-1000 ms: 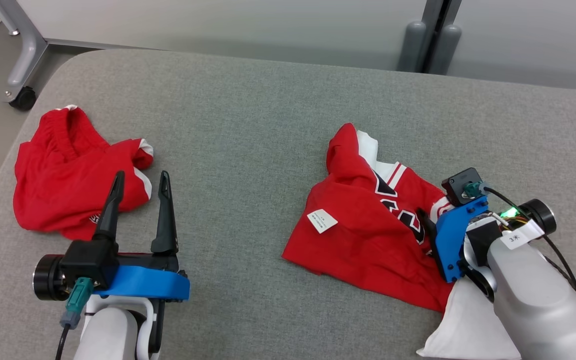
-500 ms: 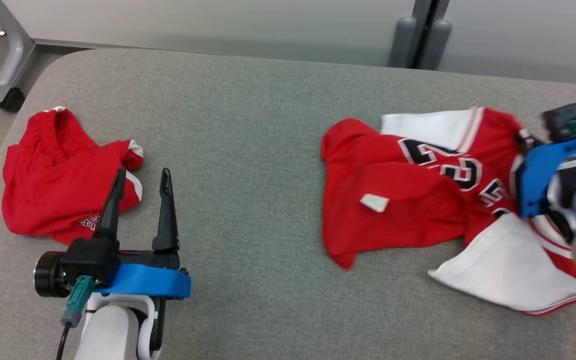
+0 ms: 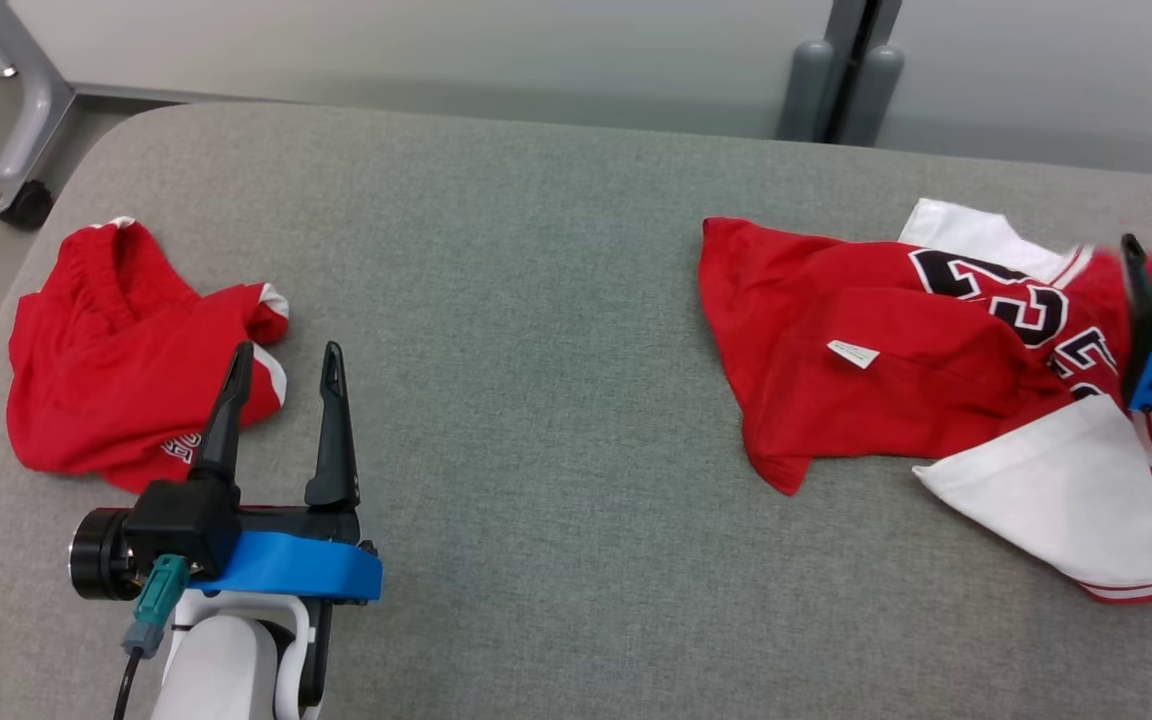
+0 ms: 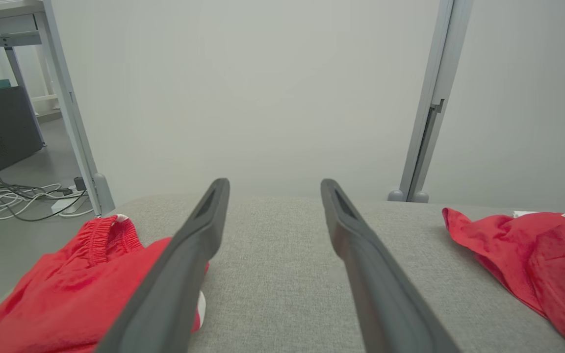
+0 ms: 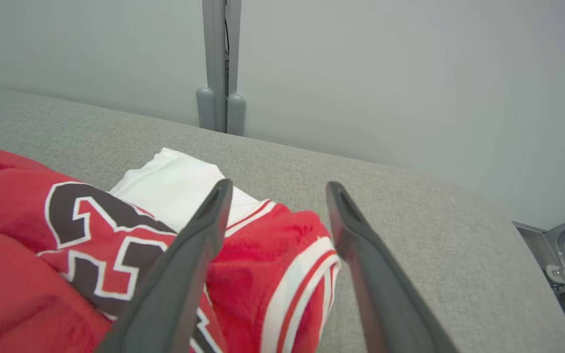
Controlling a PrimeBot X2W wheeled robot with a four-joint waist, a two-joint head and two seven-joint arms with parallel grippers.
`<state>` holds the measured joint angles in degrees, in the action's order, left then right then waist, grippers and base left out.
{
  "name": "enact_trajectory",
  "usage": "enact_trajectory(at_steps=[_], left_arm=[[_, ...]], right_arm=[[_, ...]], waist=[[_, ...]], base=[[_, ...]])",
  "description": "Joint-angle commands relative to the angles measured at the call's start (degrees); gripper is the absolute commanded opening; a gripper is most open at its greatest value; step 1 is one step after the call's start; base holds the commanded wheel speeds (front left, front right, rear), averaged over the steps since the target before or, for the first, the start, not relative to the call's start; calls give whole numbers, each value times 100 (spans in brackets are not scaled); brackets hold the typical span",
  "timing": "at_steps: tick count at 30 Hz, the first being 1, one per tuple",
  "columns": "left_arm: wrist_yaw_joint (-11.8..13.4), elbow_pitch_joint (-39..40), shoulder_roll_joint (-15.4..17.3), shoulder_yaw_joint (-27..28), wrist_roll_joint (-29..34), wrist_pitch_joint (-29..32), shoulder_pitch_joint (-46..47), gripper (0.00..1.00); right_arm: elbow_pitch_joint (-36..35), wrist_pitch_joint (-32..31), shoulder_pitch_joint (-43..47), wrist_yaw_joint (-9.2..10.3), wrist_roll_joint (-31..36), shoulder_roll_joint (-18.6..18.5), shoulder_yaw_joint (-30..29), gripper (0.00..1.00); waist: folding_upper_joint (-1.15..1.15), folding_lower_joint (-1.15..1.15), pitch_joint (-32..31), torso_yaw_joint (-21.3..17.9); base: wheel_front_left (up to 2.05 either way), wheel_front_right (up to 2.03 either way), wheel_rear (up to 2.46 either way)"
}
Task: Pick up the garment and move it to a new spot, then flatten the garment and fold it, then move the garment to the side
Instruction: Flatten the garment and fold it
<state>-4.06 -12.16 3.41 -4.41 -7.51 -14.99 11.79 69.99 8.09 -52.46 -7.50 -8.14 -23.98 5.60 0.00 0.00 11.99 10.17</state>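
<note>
Grey cloth-topped bench [image 3: 536,300], pale wall [image 3: 436,50] behind. Red jersey [image 3: 876,380] lies rumpled at the bench's right end, right end effector [image 5: 277,189] spread wide over it, gripping nothing. Left end effector [image 3: 286,355] gapes empty by red shorts [image 3: 106,350].

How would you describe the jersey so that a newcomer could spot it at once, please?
On the grey table, look to the right end, where a crumpled garment lies. It is the red jersey; unlike the red shorts at the left end, it bears black numerals outlined in white and has white panels.
</note>
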Motion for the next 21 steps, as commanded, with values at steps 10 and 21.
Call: enact_trajectory(at_steps=[10,21], left_arm=[[-23,-15,69,190,104,-28,-342,100],[32,64,161,412,112,-28,-706,100]], right_arm=[[-775,710,399,1,239,689,-250,100],[-3685,711,2542,0,260,1608,-694,100]], waist=[[0,0,-519,-499],[0,0,-802,-845]], base=[[0,0,0],[0,0,0]])
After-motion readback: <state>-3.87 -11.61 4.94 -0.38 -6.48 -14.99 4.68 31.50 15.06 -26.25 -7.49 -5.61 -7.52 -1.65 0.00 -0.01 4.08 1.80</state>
